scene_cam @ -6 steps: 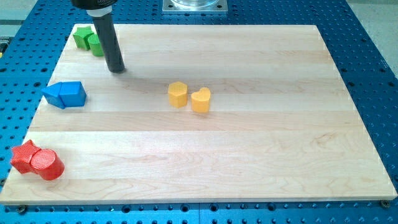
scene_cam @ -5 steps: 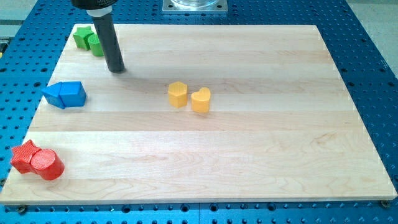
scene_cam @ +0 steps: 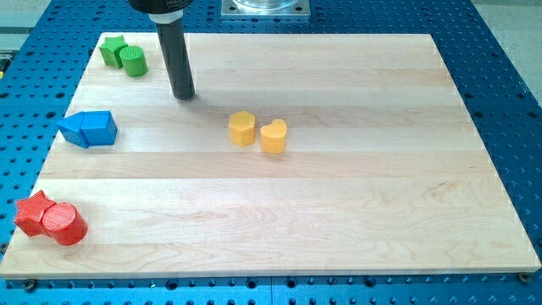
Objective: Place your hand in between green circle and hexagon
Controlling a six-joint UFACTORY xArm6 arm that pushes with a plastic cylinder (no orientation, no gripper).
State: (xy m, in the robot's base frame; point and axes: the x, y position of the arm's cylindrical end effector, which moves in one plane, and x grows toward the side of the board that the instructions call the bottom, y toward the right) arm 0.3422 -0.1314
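The green circle (scene_cam: 133, 61) stands near the board's top-left corner, touching another green block (scene_cam: 112, 51) on its left. The yellow hexagon (scene_cam: 242, 129) stands near the middle of the board, with a yellow heart (scene_cam: 273, 135) just to its right. My tip (scene_cam: 184, 95) rests on the board between the two, to the lower right of the green circle and to the upper left of the yellow hexagon. It touches no block.
Two blue blocks (scene_cam: 88, 128) sit together at the left edge. A red star (scene_cam: 34, 212) and a red cylinder (scene_cam: 64, 224) sit at the bottom-left corner. The wooden board (scene_cam: 339, 212) lies on a blue perforated table.
My tip has moved to the view's right, away from the green circle and toward the yellow hexagon. The green circle now shows fully. No block has moved.
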